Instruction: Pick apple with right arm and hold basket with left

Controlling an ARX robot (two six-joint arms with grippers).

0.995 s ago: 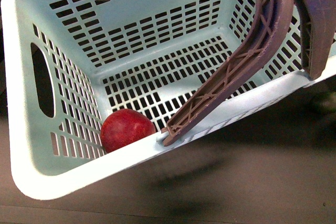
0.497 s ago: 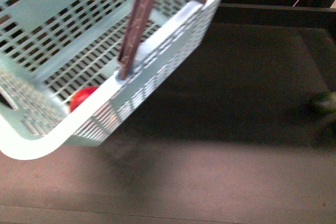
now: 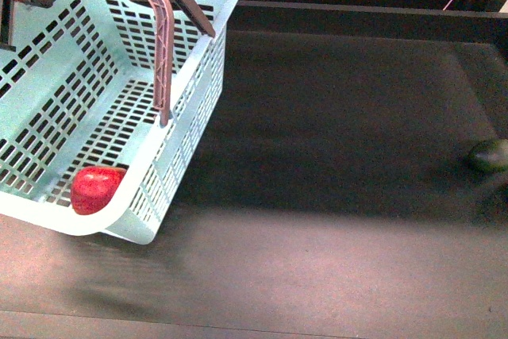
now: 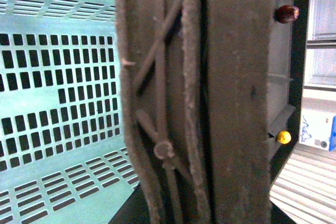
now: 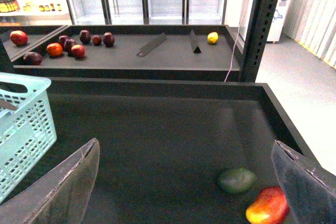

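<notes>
Hanging tilted from its ribbed handles (image 3: 163,13) at the left gripper, whose grip cannot be made out, the basket (image 3: 32,129) already cradles the apple (image 3: 95,189) in its lowest corner, while the right gripper (image 5: 186,182) hovers spread and empty.

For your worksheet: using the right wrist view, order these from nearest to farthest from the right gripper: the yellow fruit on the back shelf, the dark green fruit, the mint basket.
1. Dark green fruit, low on the dark surface, by one finger of the right gripper.
2. Basket, off toward the other finger, farther back.
3. Yellow fruit, far back on the shelf.
</notes>
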